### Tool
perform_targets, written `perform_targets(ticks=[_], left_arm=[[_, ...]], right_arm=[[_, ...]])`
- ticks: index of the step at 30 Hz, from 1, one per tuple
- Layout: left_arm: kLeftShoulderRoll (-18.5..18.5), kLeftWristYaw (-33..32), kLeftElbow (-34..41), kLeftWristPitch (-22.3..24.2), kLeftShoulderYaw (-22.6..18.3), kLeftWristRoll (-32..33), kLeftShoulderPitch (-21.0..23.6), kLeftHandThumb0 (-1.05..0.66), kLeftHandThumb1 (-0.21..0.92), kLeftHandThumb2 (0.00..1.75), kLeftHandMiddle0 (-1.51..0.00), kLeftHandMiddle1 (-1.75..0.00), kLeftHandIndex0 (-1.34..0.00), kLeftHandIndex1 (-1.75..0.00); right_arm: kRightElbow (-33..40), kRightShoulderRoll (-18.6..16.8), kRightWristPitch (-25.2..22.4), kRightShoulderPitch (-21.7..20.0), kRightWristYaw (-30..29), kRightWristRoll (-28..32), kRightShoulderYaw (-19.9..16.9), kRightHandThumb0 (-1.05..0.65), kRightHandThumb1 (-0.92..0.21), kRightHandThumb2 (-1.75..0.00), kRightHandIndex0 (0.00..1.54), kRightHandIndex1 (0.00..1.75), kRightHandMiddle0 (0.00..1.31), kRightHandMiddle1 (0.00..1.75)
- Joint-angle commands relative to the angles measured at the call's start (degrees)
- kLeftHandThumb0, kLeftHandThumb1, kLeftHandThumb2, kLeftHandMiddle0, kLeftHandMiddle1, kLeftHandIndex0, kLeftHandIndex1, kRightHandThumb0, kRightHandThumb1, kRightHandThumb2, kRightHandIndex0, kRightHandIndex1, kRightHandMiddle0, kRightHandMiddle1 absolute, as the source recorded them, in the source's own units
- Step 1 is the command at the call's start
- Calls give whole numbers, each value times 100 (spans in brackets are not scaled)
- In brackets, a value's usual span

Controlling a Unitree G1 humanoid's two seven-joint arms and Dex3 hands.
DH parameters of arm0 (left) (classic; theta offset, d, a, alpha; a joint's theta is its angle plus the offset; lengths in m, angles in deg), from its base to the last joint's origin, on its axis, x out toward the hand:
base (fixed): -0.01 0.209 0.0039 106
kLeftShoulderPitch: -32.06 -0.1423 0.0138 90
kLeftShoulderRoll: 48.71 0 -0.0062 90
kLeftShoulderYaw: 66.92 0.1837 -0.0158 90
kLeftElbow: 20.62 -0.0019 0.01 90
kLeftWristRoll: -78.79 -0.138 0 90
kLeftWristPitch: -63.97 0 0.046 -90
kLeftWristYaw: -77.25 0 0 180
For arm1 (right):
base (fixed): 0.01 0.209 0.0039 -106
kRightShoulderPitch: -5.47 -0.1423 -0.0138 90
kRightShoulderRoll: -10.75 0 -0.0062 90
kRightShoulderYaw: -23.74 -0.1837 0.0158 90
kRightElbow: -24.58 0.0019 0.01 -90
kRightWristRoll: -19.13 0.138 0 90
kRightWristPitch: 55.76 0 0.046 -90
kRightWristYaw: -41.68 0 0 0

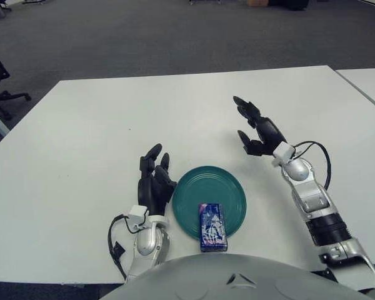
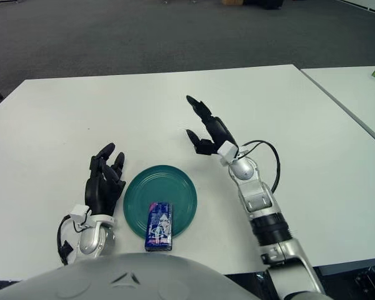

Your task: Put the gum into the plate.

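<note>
A blue pack of gum (image 1: 212,227) lies on the near part of the teal plate (image 1: 209,190), its near end reaching over the plate's front rim. My right hand (image 1: 255,129) is raised above the table beyond the plate's right side, fingers spread and empty. My left hand (image 1: 154,179) shows just left of the plate, fingers relaxed and holding nothing.
The white table (image 1: 112,125) stretches far beyond the plate. A second white table (image 1: 369,81) stands at the right across a narrow gap. An office chair base (image 1: 0,87) is on the grey carpet at far left.
</note>
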Motion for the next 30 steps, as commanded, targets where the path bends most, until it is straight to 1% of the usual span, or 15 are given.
perform_targets(ticks=[1,6,8,9,12,15,16,18,20,22,26,30], left_arm=[[112,144,48,55,-122,-81,121,-92,92,94,-49,-9,-4,-98],[98,201,31,53,-185,-104,94,-92,92,92,-50,-10,-7,-99],[101,214,62,91,-211,-131,59,-91,92,91,-52,-11,-9,-100],[96,231,89,135,-226,-122,35,-91,92,91,-52,-11,-9,-100],[90,289,144,225,-270,-82,-3,-89,92,89,-53,-11,-9,-100],[69,368,200,312,-352,-22,-19,-88,92,88,-53,-11,-8,-99],[66,385,231,357,-374,-16,-24,-87,92,88,-54,-12,-8,-99],[52,408,301,452,-414,-35,-42,-87,92,88,-55,-12,-8,-99],[28,431,363,534,-457,-67,-66,-86,92,88,-56,-13,-8,-99],[-17,397,468,679,-485,-227,-94,-86,92,90,-57,-13,-9,-99],[-61,322,639,968,-548,-518,-129,-84,92,92,-56,-13,-10,-100],[-22,340,790,1184,-616,-550,-169,-83,92,93,-54,-13,-12,-100]], right_arm=[[1004,-359,-1594,412,-195,614,-457,-100,-92,-91,25,3,0,42],[1275,-582,-2090,623,-393,656,-649,-95,-92,-91,32,6,0,53],[1294,-709,-2176,808,-522,676,-775,-90,-92,-90,38,8,0,62],[1334,-835,-2204,951,-648,676,-821,-89,-92,-90,39,9,0,64],[1471,-1088,-2302,1174,-879,636,-850,-82,-92,-88,44,11,0,72],[1612,-1398,-2346,1472,-1167,533,-758,-78,-92,-85,46,12,0,75],[1679,-1531,-2345,1620,-1282,496,-686,-76,-92,-87,44,11,0,72],[1825,-1786,-2378,1887,-1484,433,-520,-75,-92,-85,43,11,0,75],[1912,-1935,-2408,2039,-1604,387,-396,-75,-92,-85,42,10,0,76],[1964,-2001,-2425,2139,-1646,353,-320,-74,-92,-84,41,9,0,76],[1912,-1942,-2398,2196,-1592,204,-250,-73,-92,-84,38,7,0,72],[1666,-1809,-2175,2244,-1515,48,-213,-73,-92,-85,37,5,0,69]])
